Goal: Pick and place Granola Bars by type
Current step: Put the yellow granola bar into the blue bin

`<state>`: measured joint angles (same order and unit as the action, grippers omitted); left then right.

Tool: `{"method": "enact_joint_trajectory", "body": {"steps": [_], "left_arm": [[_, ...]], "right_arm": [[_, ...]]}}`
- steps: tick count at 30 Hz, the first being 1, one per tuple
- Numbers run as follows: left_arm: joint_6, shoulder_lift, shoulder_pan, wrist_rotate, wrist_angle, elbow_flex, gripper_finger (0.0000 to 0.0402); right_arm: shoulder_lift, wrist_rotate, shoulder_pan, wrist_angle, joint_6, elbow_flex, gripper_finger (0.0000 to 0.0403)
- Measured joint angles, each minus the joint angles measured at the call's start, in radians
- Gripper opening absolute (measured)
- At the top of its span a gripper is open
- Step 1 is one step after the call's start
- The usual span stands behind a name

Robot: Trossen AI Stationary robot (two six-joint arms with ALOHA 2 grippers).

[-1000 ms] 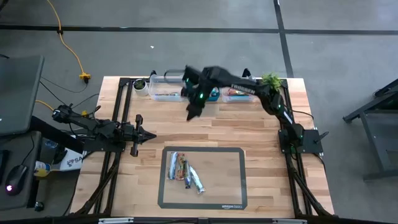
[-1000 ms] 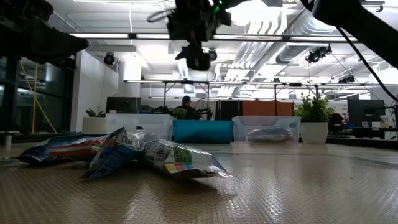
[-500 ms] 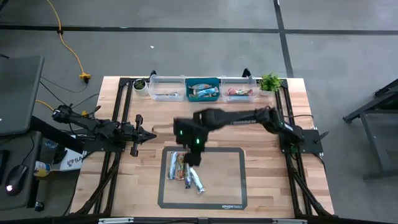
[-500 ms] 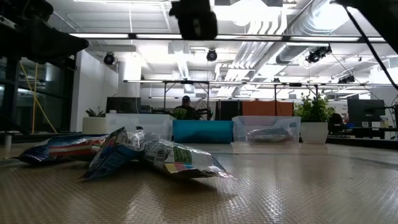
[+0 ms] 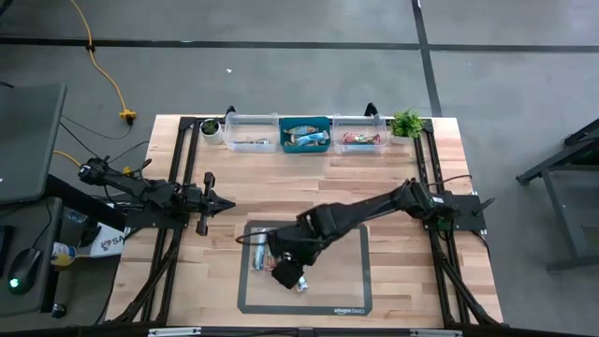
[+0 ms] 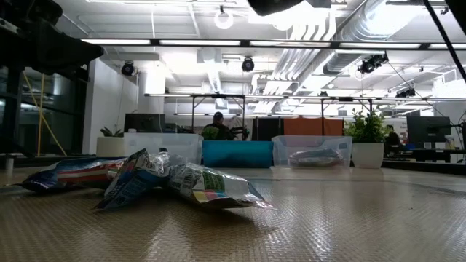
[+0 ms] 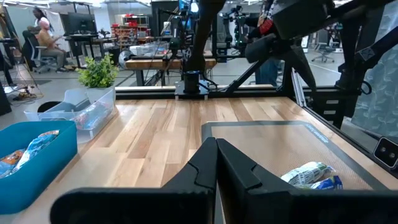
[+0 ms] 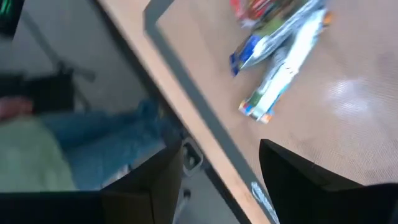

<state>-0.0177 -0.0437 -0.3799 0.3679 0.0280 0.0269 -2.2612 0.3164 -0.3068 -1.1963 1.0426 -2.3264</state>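
Pale butcher-block wooden table (image 5: 374,178) under the overhead camera, grey concrete floor around it, and an open workshop with ceiling pipes beyond in the low view. At the far edge sit three small rectangular bins in a row: a clear one (image 5: 251,132), a blue one (image 5: 306,135) and another clear one (image 5: 360,133), each already showing something wrapped inside. So the sorting looks well under way, as far as I can judge.

What is left is the small heap of shiny-wrapped granola bars (image 5: 271,255) on the grey-framed rectangular mat (image 5: 342,271) near the front of the table. Three or four remain; I can't count them surely because the arm covers part of the heap.

And the right gripper (image 5: 288,272) is over that heap now, its arm stretched across from the right side. From its own wrist camera the two dark fingers (image 8: 298,180) stand well apart with nothing between them: an empty, wide claw, not yet on a bar.

In the low view the bars lie flat, overlapping and fanned. One silvery bar with a blue and orange end (image 8: 283,71) has its long axis running roughly from the front of the mat towards the bins, a little skewed, with its neighbours beside it.

The left gripper (image 5: 208,203) waits at the table's left edge, fingers pressed together, holding nothing.
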Motion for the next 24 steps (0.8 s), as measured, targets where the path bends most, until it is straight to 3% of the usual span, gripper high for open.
{"method": "enact_joint_trajectory", "body": {"steps": [6,11,18,24], "left_arm": [[0.0,0.0,0.0,0.0,0.0,0.0,0.0001],[0.0,0.0,0.0,0.0,0.0,0.0,0.0001],[0.0,0.0,0.0,0.0,0.0,0.0,0.0001],[0.0,0.0,0.0,0.0,0.0,0.0,0.0001]], "right_arm": [[0.0,-0.233,-0.067,0.0,0.173,0.0,0.0194],[0.0,-0.361,-0.112,0.0,0.28,0.0,0.0194],[0.0,-0.428,-0.148,0.009,0.262,0.023,0.0194],[-0.002,-0.36,-0.145,0.121,0.251,0.171,0.0194]]}}
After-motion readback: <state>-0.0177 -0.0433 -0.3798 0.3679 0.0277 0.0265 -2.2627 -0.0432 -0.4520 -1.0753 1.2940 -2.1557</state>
